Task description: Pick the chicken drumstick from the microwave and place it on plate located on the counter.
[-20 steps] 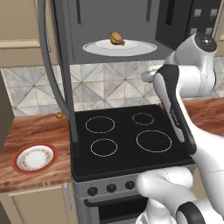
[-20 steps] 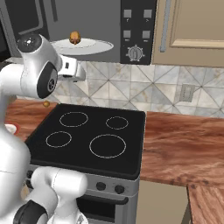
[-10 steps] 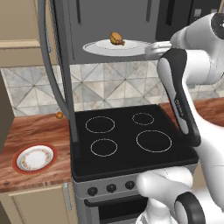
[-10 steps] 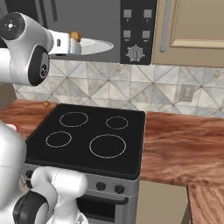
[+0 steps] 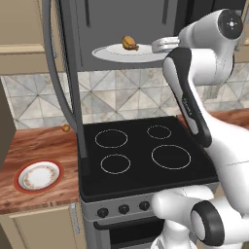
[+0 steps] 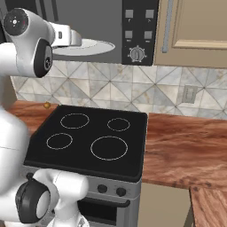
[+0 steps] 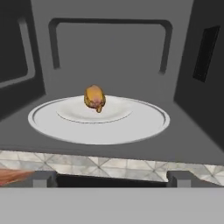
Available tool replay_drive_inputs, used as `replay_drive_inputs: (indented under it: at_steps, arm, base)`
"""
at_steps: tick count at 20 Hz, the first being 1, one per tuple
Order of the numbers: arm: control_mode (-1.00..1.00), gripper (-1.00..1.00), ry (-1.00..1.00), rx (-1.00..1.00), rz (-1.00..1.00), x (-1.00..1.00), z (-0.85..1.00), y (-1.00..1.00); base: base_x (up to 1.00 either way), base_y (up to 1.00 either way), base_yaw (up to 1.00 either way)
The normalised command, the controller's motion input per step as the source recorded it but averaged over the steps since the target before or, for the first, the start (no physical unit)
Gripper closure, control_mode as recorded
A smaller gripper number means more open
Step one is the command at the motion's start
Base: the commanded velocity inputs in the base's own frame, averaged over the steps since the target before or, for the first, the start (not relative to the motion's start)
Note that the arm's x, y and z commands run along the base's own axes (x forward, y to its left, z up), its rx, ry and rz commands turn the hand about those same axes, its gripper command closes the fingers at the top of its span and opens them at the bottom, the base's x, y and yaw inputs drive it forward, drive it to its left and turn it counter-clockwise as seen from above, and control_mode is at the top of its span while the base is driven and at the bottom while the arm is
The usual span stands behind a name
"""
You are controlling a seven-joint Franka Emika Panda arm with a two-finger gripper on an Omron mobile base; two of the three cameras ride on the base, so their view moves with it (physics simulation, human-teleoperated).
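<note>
chicken drumstick [image 7: 95,98]: on white glass disc [image 7: 144,124] inside open microwave [image 6: 133,31], above the stove [image 5: 146,155] | gripper [image 7: 112,178]: level with the microwave mouth, near edge of disc, fingers spread wide, holding nothing, well short of drumstick | plate [image 5: 39,175]: on counter [image 5: 36,146], left of stove, near a small orange ball [image 5: 65,128]

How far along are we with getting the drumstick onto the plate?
Early. Done: the microwave stands open. In hand: the gripper, open and empty, faces the chicken drumstick, which lies untouched on the white glass disc. Left: grasp it, lift it out, carry it to the empty red-rimmed plate on the counter.
</note>
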Motion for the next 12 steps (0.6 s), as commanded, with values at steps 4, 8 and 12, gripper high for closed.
replay_drive_inputs:
  at_steps: [4,8,12]
  arm:
    - [-1.0,-1.0,0.01,0.0,0.03,0.53,0.1,0.02]
    - [-1.0,-1.0,0.0,0.0,0.0,0.61,0.08,0.02]
    - [-1.0,-1.0,0.05,0.0,0.0,0.58,-0.03,0.16]
  base:
    - [0.0,0.0,0.0]
    - [0.0,0.0,0.0]
    - [0.0,0.0,0.0]
